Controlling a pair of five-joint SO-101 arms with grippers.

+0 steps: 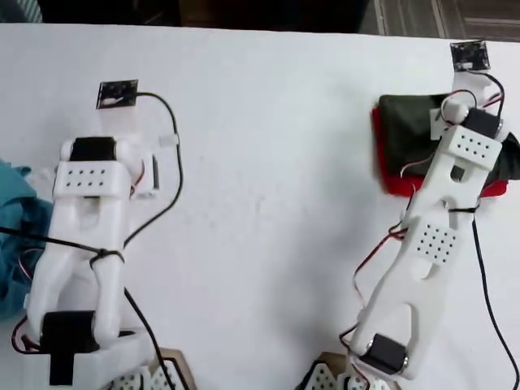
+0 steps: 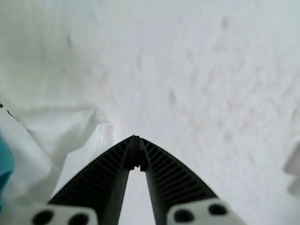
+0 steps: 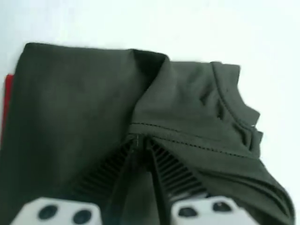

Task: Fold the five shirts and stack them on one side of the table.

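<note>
— Where's the dark green shirt [image 3: 84, 93]?
— Folded, directly under the right pincer [image 3: 137, 140], lying on a red shirt [image 1: 390, 177]. That pincer is closed, with its tips touching the stitched hem. Whether cloth is pinched, I can't tell.
— And the left pincer [image 2: 135, 139]?
— Closed on nothing, above the white table [image 1: 268, 122]. A crumpled teal shirt [image 1: 15, 236] and a white cloth [image 2: 51, 131] lie just beside it.

Folded shirts [image 1: 404, 130] stacked at table [image 1: 268, 122] right, crumpled shirts [image 1: 15, 227] far left
</note>
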